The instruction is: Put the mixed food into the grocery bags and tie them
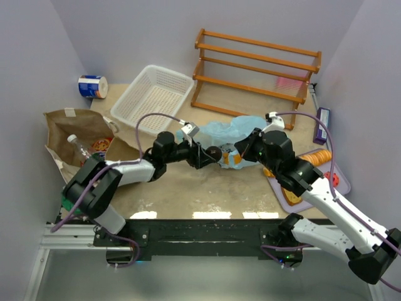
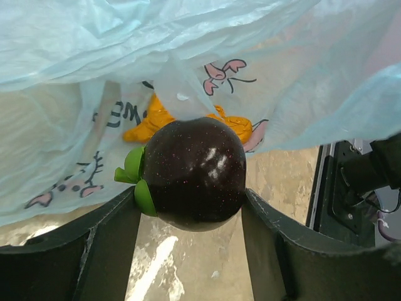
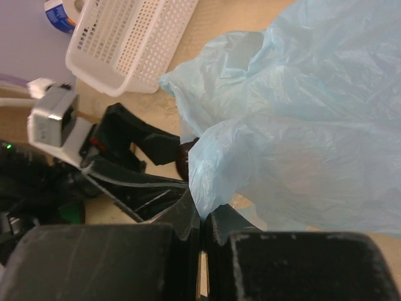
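Observation:
My left gripper (image 2: 191,210) is shut on a dark round toy fruit (image 2: 194,172) with green leaves, pressed between both fingers. It holds the fruit just in front of the light blue plastic bag (image 2: 188,44). An orange toy (image 2: 156,119) shows in the bag's open mouth. My right gripper (image 3: 202,216) is shut on a pinched edge of the same bag (image 3: 301,125), lifting it. From above, the left gripper (image 1: 210,153) and the right gripper (image 1: 241,150) face each other across the fruit (image 1: 214,152). The brown paper bag (image 1: 75,125) lies at the left with a clear bottle (image 1: 78,147) in it.
A white mesh basket (image 1: 153,97) and a blue-and-white can (image 1: 93,86) sit at the back left. A wooden rack (image 1: 257,69) stands at the back. A tray (image 1: 304,204) with orange food lies under my right arm. A purple box (image 1: 322,124) is at the right edge.

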